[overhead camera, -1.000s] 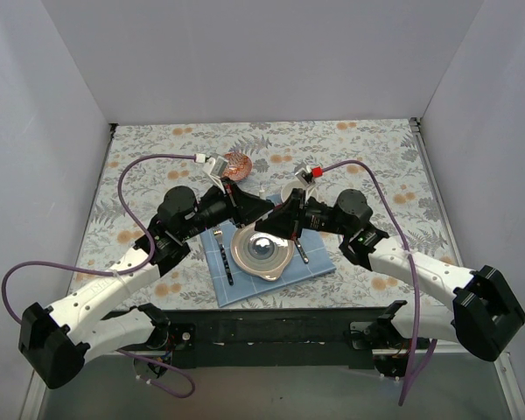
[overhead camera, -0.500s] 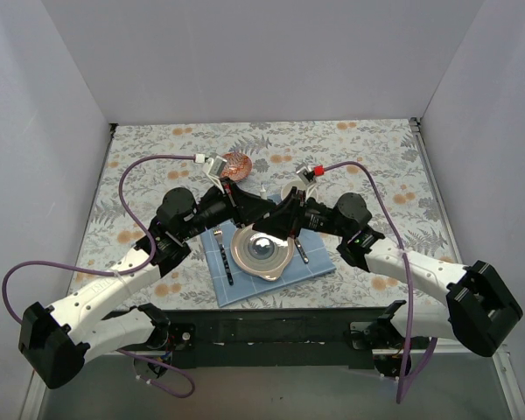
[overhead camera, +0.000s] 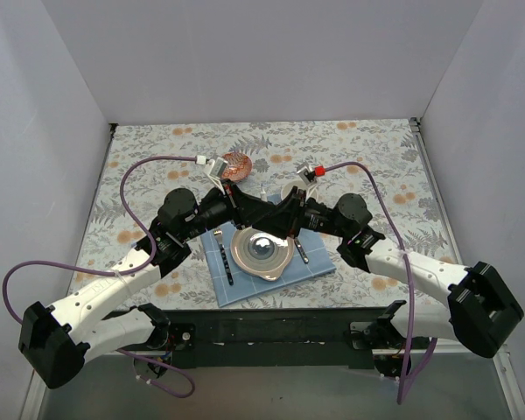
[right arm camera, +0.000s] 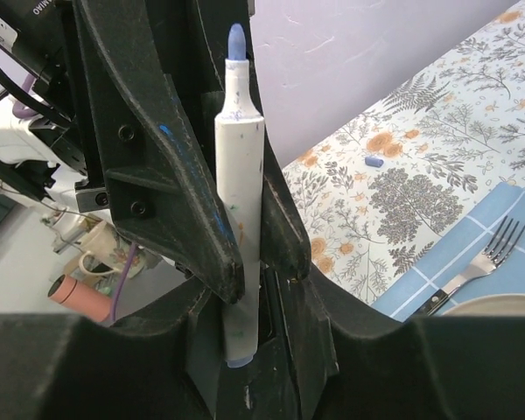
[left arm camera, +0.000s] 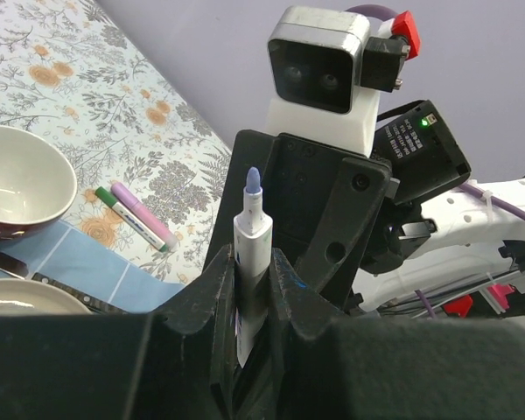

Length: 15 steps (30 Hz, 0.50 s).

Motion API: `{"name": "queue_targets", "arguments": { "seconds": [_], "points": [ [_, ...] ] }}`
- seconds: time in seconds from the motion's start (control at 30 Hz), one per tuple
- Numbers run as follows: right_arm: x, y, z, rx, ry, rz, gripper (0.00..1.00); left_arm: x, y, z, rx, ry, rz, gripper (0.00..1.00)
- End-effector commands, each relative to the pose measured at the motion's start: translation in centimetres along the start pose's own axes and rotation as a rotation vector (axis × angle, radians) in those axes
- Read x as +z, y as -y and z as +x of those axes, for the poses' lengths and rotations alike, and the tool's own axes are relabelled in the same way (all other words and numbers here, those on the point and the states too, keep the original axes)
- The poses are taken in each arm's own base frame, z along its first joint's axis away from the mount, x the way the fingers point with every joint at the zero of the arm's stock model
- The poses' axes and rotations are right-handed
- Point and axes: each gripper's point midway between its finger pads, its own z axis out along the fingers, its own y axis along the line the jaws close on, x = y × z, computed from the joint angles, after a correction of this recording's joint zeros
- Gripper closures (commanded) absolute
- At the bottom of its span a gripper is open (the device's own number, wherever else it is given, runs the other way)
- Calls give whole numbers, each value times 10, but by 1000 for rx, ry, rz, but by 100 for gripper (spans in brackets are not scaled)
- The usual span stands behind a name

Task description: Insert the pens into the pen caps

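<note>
The white pen with a purple tip [left arm camera: 252, 236] stands upright between both grippers, above the plate at the middle of the table. My left gripper [left arm camera: 252, 271] is shut on its body; in the top view it [overhead camera: 264, 208] meets my right gripper [overhead camera: 284, 214]. In the right wrist view the same pen [right arm camera: 238, 175] has its lower end between my right gripper's [right arm camera: 245, 324] jaws, which are still part open around it, with the left fingers [right arm camera: 184, 192] clamped higher up. A green-ended pen [left arm camera: 114, 206] and a pink pen [left arm camera: 144, 213] lie side by side on the table. A loose blue cap shows.
A plate with a round metal object on it [overhead camera: 262, 252] rests on a blue mat [overhead camera: 245, 284], with a fork [overhead camera: 227, 258] left and a knife [overhead camera: 302, 249] right. A white bowl [left arm camera: 17, 179] stands near the two lying pens. A copper object [overhead camera: 236, 164] sits behind.
My right gripper has moved a little left, closing in on the left gripper and the pen. The left arm has barely shifted.
</note>
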Motion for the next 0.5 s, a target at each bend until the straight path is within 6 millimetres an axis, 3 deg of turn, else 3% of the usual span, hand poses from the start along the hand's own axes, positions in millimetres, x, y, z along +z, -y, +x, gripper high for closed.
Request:
{"name": "queue_targets", "arguments": {
  "seconds": [0.0, 0.17, 0.3, 0.37, 0.4, 0.43, 0.47],
  "points": [
    [0, -8, -23, -92, 61, 10, 60, -4, 6, 7, 1, -31, 24, 100],
    [-1, -12, -23, -103, 44, 3, 59, -4, 2, 12, -6, -43, 15, 100],
    [-4, -14, -22, -108, 51, -3, 81, -3, 2, 14, -17, -50, 25, 100],
    [-6, -15, -22, -107, 60, -5, 98, -4, 2, 15, -21, -52, 28, 100],
    [-7, -15, -20, -107, 63, -5, 99, -4, 1, 16, -22, -51, 23, 100],
    [-8, -15, -21, -108, 67, -5, 99, -4, 1, 13, -16, -37, 18, 95],
    [-9, -16, -21, -108, 66, -7, 99, -5, -3, 12, -14, -31, -10, 81]
  ]
}}
